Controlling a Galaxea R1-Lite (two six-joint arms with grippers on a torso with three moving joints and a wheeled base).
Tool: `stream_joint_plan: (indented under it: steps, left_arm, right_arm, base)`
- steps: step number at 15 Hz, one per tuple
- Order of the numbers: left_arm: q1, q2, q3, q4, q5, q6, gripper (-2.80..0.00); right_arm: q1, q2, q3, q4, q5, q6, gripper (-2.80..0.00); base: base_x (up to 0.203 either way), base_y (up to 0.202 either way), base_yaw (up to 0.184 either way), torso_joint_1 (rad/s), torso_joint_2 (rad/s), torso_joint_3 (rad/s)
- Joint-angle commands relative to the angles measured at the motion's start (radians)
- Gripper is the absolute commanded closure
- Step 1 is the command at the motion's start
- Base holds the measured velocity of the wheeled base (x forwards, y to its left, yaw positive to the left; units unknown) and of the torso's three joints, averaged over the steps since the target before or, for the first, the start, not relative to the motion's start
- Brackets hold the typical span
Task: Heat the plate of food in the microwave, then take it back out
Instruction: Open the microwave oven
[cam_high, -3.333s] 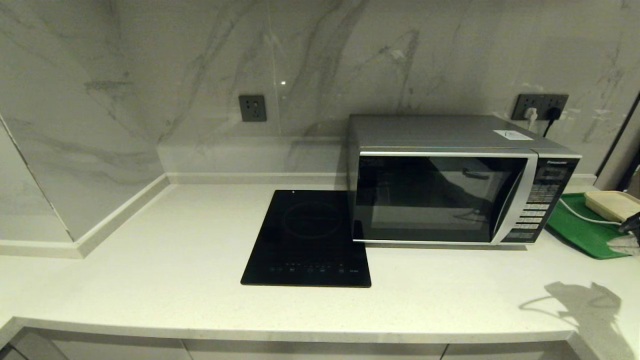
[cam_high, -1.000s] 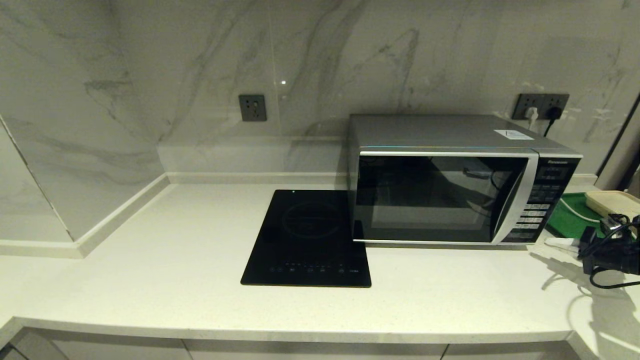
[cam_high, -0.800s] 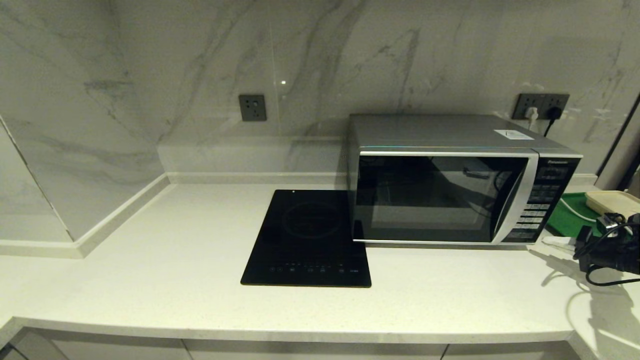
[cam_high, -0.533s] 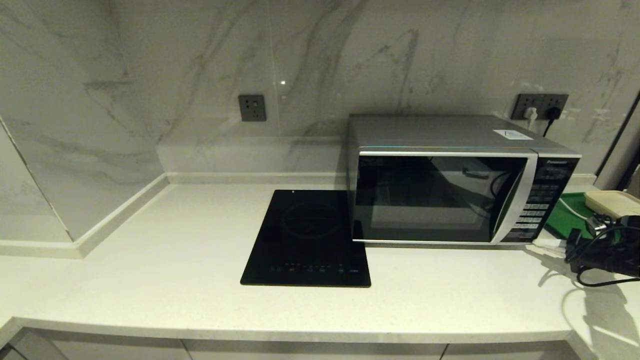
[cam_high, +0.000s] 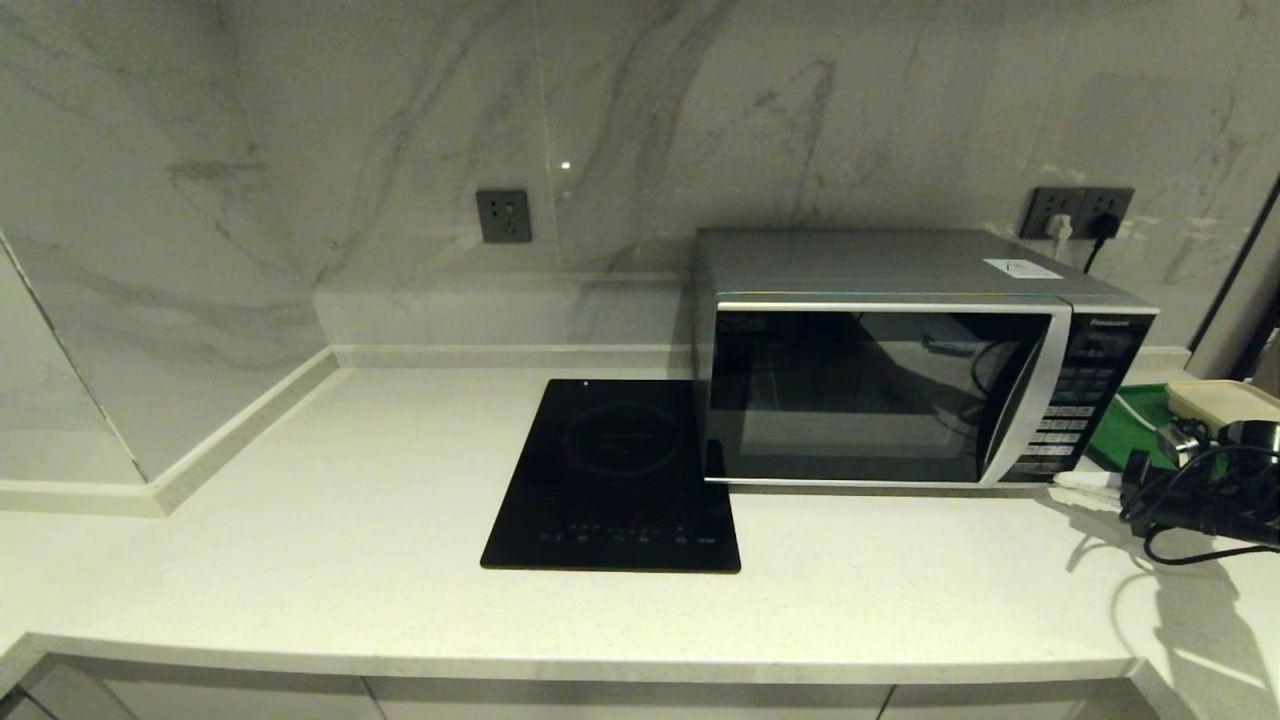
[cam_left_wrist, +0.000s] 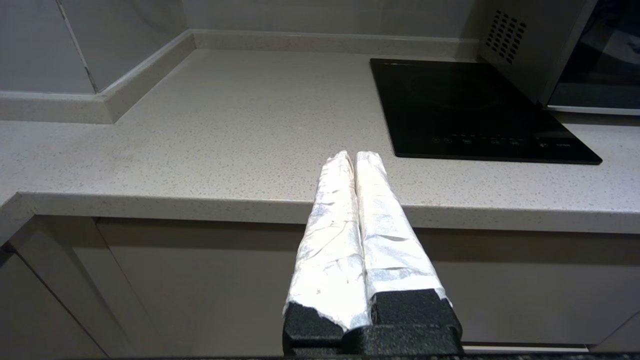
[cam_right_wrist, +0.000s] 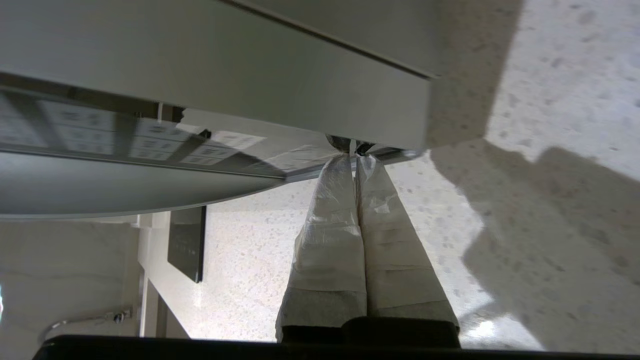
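Note:
The silver microwave (cam_high: 900, 370) stands on the counter with its dark glass door closed. No plate of food shows in any view. My right gripper (cam_high: 1064, 481) is shut and empty, low over the counter. Its taped fingertips (cam_right_wrist: 367, 165) point at the bottom right corner of the keypad panel (cam_high: 1085, 400). Whether they touch it I cannot tell. The left gripper (cam_left_wrist: 354, 156) is shut and empty, held in front of and below the counter's front edge, left of the cooktop. It does not show in the head view.
A flat black induction cooktop (cam_high: 615, 475) lies just left of the microwave. A green tray (cam_high: 1140, 430) with a cream slab (cam_high: 1225, 400) sits to the microwave's right, behind my right arm. Wall sockets (cam_high: 1080, 212) with plugs are behind it. The wall closes the left side.
My right arm has come in from the far right edge, moving left and low along the counter to the microwave's lower right corner. The door stays closed.

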Motion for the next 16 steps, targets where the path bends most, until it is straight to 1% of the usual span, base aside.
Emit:
stream_joint_plan:
  steps: [1,11,14,16]
  left_arm:
    - [0.001,0.0,0.0,0.0,0.0,-0.001,0.0]
    - [0.001,0.0,0.0,0.0,0.0,-0.001,0.0]
    - [0.001,-0.001,0.0,0.0,0.0,-0.001,0.0]
    - [-0.001,0.0,0.0,0.0,0.0,-0.001,0.0]
  right_arm:
    - [0.001,-0.029,0.002,-0.005,0.008,0.002,0.0]
    - [0.035,-0.031,0.006,-0.003,0.006,0.004,0.0]
    - [0.008,-0.067,0.08,-0.005,0.003,-0.01,0.0]
    - [-0.033,-0.098,0.174,-0.001,0.001,-0.069,0.0]
  base:
    - [0.0,0.0,0.0,0.0,0.0,0.0]
    - [0.0,0.0,0.0,0.0,0.0,0.0]
    - [0.0,0.0,0.0,0.0,0.0,0.0]
    - [0.0,0.0,0.0,0.0,0.0,0.0]
